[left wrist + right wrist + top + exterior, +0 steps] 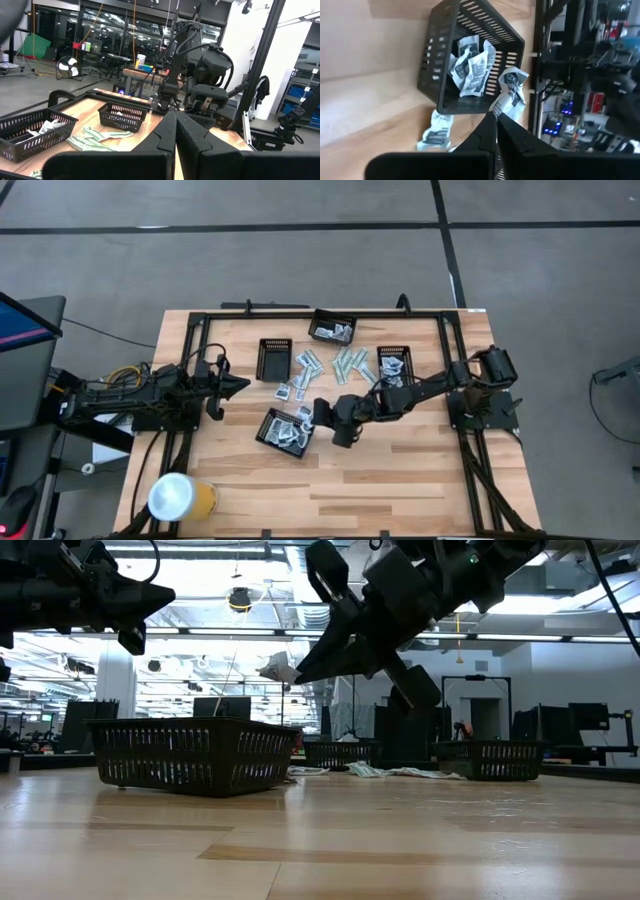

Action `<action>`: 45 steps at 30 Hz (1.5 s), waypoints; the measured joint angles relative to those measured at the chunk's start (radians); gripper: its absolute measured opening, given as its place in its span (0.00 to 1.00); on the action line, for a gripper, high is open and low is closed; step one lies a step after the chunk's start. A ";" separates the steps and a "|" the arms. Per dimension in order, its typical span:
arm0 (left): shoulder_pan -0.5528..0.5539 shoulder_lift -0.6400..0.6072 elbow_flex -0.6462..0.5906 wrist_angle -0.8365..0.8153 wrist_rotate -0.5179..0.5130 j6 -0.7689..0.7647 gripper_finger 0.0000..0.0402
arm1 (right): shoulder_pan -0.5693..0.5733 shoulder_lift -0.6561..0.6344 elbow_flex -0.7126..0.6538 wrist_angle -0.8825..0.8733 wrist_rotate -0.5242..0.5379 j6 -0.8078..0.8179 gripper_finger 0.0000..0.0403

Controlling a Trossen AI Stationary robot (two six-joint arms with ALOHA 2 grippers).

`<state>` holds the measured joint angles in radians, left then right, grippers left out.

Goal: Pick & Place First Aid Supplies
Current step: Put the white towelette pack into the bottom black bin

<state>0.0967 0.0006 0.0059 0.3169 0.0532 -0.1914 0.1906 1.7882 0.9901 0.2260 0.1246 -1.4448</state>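
A small white packet (509,95) with dark print is hanging in the air, pinched at its lower edge by the right gripper (495,116). The two dark fingers are squeezed tight together on it. In the low view the packet (279,668) is sticking out from the finger tips, well above the table (400,470).

The packet is hovering just over the near black tray (285,432), close to its rim. More white packets (470,70) are lying crumpled inside this tray. One more packet (436,131) is lying flat on the wood just beside the tray.

Farther back, slim pale green strips (350,362) and other packets are lying loose on the table between three more black trays (274,358).

The left gripper (240,385) is waiting at the left side of the table, with its fingers pressed shut and holding nothing.

A yellow cup (180,498) is sitting at the table's near left corner.
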 joint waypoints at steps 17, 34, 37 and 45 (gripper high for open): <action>0.000 0.002 0.000 0.001 0.000 0.000 0.02 | -0.003 0.033 0.040 0.052 -0.049 -0.102 0.00; 0.000 0.000 0.000 0.006 0.000 0.000 0.02 | -0.003 0.116 0.120 0.096 -0.094 -0.042 0.23; 0.000 0.000 0.000 0.006 0.000 0.000 0.02 | -0.006 0.116 0.127 0.085 -0.057 -0.037 0.26; 0.000 0.000 0.000 0.006 0.000 0.000 0.02 | -0.008 0.116 0.131 0.123 0.234 0.117 0.29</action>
<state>0.0967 0.0002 0.0059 0.3229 0.0528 -0.1917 0.1828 1.9038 1.1206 0.3490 0.3586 -1.3283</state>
